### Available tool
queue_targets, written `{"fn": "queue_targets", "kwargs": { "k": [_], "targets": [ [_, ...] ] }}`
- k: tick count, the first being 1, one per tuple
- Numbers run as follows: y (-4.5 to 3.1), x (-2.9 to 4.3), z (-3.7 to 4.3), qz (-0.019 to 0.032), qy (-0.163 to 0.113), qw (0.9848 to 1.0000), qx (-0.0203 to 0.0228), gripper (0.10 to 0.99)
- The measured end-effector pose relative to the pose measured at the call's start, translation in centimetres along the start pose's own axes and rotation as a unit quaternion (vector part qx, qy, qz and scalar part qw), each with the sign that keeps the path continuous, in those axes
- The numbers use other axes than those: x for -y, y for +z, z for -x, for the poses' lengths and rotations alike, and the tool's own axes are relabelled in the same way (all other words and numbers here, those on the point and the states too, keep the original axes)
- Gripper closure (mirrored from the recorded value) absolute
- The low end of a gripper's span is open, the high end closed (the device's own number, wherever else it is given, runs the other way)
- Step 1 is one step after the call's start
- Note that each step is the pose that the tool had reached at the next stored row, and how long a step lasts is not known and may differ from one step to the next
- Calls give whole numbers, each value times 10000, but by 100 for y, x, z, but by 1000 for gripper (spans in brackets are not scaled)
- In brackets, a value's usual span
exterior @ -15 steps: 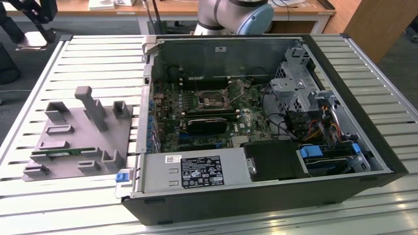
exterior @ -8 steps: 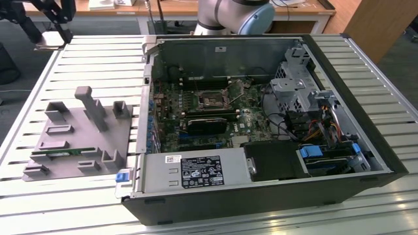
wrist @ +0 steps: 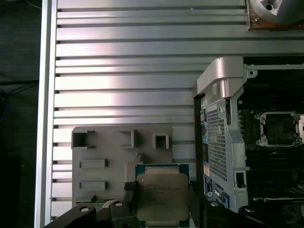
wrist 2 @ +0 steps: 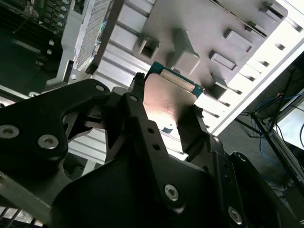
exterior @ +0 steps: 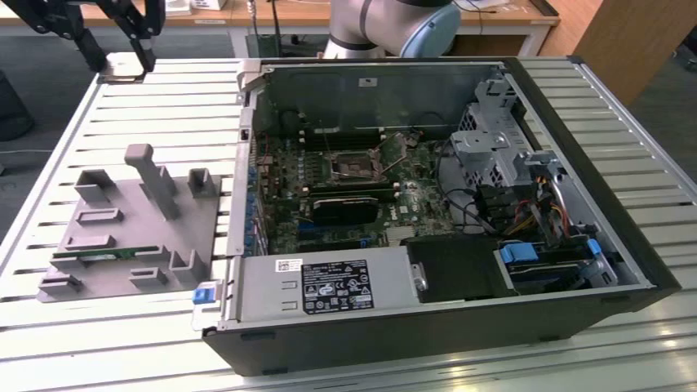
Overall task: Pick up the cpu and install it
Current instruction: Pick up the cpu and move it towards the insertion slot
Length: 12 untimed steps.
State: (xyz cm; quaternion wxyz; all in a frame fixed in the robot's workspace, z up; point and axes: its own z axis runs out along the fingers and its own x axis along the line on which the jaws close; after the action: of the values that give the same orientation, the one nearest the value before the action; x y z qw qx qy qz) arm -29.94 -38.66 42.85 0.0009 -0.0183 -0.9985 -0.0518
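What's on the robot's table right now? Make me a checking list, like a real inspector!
Surface: slatted metal table.
Job's things: cpu held in the air, clear of the table; the motherboard socket in the open computer case looks empty.
Clutter: grey holder block with a green memory stick in it.
Grippers: gripper shut on the cpu, one finger on each side.
Cables: coloured wires inside the case.
Surroundings: robot arm base behind the case; wooden desks further back.
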Motion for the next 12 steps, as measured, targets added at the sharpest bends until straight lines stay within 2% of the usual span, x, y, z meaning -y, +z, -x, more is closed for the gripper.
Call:
{"fn": "queue_targets", "kwargs": {
  "k": [12],
  "targets": [
    [2,-18,505,0,0,10000,-1,553]
  ]
}}
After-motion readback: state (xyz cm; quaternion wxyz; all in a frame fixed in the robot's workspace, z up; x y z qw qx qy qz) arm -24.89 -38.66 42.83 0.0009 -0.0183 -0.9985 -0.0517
